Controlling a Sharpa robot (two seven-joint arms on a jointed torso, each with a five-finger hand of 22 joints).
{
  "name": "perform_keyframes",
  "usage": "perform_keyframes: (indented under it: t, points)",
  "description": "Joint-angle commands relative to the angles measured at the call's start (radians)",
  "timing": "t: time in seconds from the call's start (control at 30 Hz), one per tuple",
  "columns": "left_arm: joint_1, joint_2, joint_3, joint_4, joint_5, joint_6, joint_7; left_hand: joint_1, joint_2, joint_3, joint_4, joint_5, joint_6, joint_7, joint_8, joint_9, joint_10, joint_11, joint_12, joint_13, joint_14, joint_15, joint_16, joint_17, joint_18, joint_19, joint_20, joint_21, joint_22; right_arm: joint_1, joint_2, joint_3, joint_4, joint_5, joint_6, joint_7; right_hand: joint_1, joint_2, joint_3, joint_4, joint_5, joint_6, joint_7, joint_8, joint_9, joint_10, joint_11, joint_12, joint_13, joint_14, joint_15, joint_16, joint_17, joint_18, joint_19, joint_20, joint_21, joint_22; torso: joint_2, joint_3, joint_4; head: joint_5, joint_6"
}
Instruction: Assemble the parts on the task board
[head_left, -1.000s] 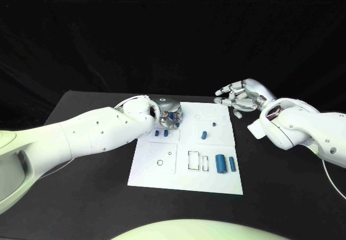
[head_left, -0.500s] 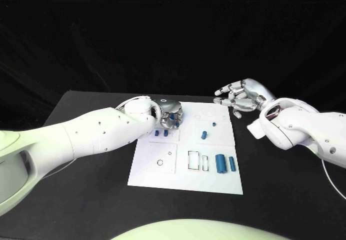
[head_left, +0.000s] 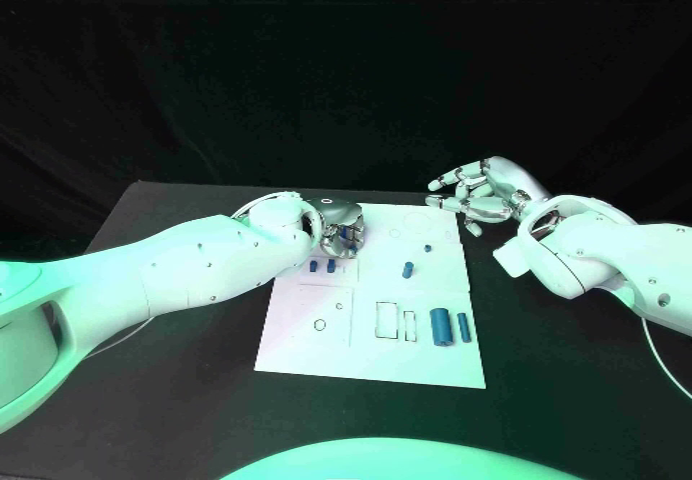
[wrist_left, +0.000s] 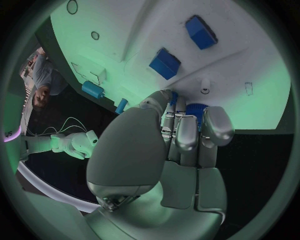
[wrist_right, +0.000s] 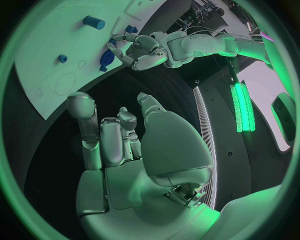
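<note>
The white task board (head_left: 368, 345) lies in the middle of the black table. My left hand (head_left: 336, 226) is over its far left corner, fingers curled round a blue part (wrist_left: 195, 108) that it holds against the board (wrist_left: 250, 75). Just nearer me lie two small blue blocks (head_left: 322, 267) (wrist_left: 165, 63), which the left wrist view shows ahead of the fingers. My right hand (head_left: 483, 190) hovers off the board's far right corner with its fingers spread and nothing in them (wrist_right: 119, 145). The right wrist view catches the left hand (wrist_right: 142, 50) with the blue part (wrist_right: 105, 60).
On the board also lie a short blue peg (head_left: 408, 268), a tiny blue piece (head_left: 427, 247) and two blue cylinders (head_left: 450, 326) near its right edge, beside outlined slots (head_left: 392, 322). Black table (head_left: 173, 400) surrounds the board.
My left hand's fingers have shifted slightly over the board's far left corner, still holding the blue part. The right hand has stayed where it was.
</note>
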Motion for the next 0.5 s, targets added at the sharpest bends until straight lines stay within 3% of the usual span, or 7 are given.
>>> perform_keyframes:
  t: [0.03,0.1,0.2,0.4,0.43,0.47,0.5]
  points:
    - [-0.001,0.002,0.0,-0.002,0.004,0.022,0.009,0.019,0.002,0.027,-0.011,0.008,0.016,0.001,-0.008,0.004,0.019,-0.001,-0.012,0.0,0.009,-0.002,0.008,0.002,-0.014,0.01,-0.001,0.015,0.014,0.0,0.001,0.0,0.001,-0.002,0.002,0.002,0.009,0.002,0.008,0.0,0.002,-0.005,0.001,0.004,0.001,0.001,-0.001,0.0,0.0,0.01,-0.004,-0.003,0.016,0.009,-0.007,-0.001,-0.005,0.0,-0.001,-0.0002,-0.0005,0.0,-0.002]
    - [-0.001,0.002,0.0,-0.002,0.004,0.02,0.008,0.031,-0.002,0.066,-0.027,0.011,0.018,0.005,-0.019,0.004,0.031,0.003,-0.027,-0.001,0.009,-0.003,0.011,0.001,-0.016,0.011,-0.002,0.023,0.022,0.0,0.001,0.0,0.001,-0.002,0.002,0.002,0.009,0.002,0.008,0.0,0.002,-0.005,0.001,0.004,0.001,0.001,-0.001,0.0,0.0,0.01,-0.004,-0.003,0.016,0.009,-0.007,-0.001,-0.005,0.0,0.0,-0.0004,-0.0002,0.001,-0.002]
    - [-0.001,0.0,0.0,-0.002,0.009,0.013,0.008,0.009,-0.04,0.168,-0.05,0.009,0.023,0.008,-0.049,0.001,0.053,0.005,-0.069,-0.004,0.009,0.002,0.014,-0.007,-0.017,0.007,0.002,0.034,0.033,0.0,0.0,0.0,0.001,-0.003,0.002,0.002,0.008,0.002,0.008,0.0,0.003,-0.004,0.001,0.005,0.001,0.004,-0.002,0.003,0.002,0.01,-0.004,-0.002,0.016,0.009,-0.007,-0.001,-0.004,0.001,0.0,-0.0001,0.0001,0.001,-0.002]
    - [-0.001,-0.004,0.003,0.001,0.023,-0.011,0.018,-0.025,-0.055,0.217,-0.066,0.006,0.035,0.011,-0.065,0.005,0.07,0.006,-0.096,0.0,0.009,0.003,0.017,-0.014,-0.017,0.005,0.003,0.043,0.042,0.0,0.001,0.0,0.0,-0.003,0.002,0.002,0.008,0.002,0.008,0.0,0.003,-0.004,0.001,0.005,0.001,0.006,-0.002,0.005,0.005,0.01,-0.005,-0.002,0.016,0.009,-0.006,-0.001,-0.004,0.001,-0.001,-0.0001,0.0008,0.001,0.001]
    - [-0.001,-0.005,0.004,0.003,0.026,-0.016,0.021,-0.024,-0.047,0.217,-0.072,-0.069,0.037,0.009,-0.067,0.005,0.072,0.003,-0.099,0.0,0.009,0.001,0.017,-0.015,-0.016,0.005,0.002,0.043,0.043,0.0,0.001,0.0,0.0,-0.003,0.001,0.002,0.008,0.002,0.008,0.0,0.003,-0.004,0.001,0.005,0.001,0.006,-0.002,0.005,0.005,0.01,-0.005,-0.002,0.016,0.009,-0.006,-0.001,-0.004,0.001,-0.001,-0.0002,0.0012,0.001,0.001]
    - [-0.001,-0.006,0.005,0.005,0.028,-0.02,0.024,-0.026,-0.036,0.214,-0.084,-0.216,0.04,0.007,-0.071,0.007,0.077,-0.001,-0.107,0.002,0.01,-0.001,0.018,-0.016,-0.016,0.006,0.001,0.045,0.045,0.0,0.001,0.0,-0.001,-0.003,0.001,0.003,0.008,0.002,0.008,0.0,0.003,-0.004,0.001,0.005,0.001,0.006,-0.002,0.005,0.005,0.01,-0.005,-0.002,0.016,0.009,-0.006,-0.001,-0.004,0.001,-0.002,-0.0006,0.0016,0.001,0.002]
    - [-0.001,-0.008,0.006,0.007,0.03,-0.025,0.026,-0.036,-0.044,0.207,-0.086,-0.23,0.043,0.01,-0.072,0.008,0.08,0.001,-0.108,0.004,0.011,0.002,0.019,-0.017,-0.018,0.007,0.003,0.047,0.048,0.0,0.001,0.0,-0.001,-0.003,0.002,0.003,0.008,0.002,0.008,0.0,0.003,-0.004,0.001,0.005,0.001,0.006,-0.002,0.005,0.005,0.01,-0.005,-0.002,0.016,0.009,-0.006,-0.001,-0.004,0.001,-0.002,-0.0009,0.0022,0.002,0.003]
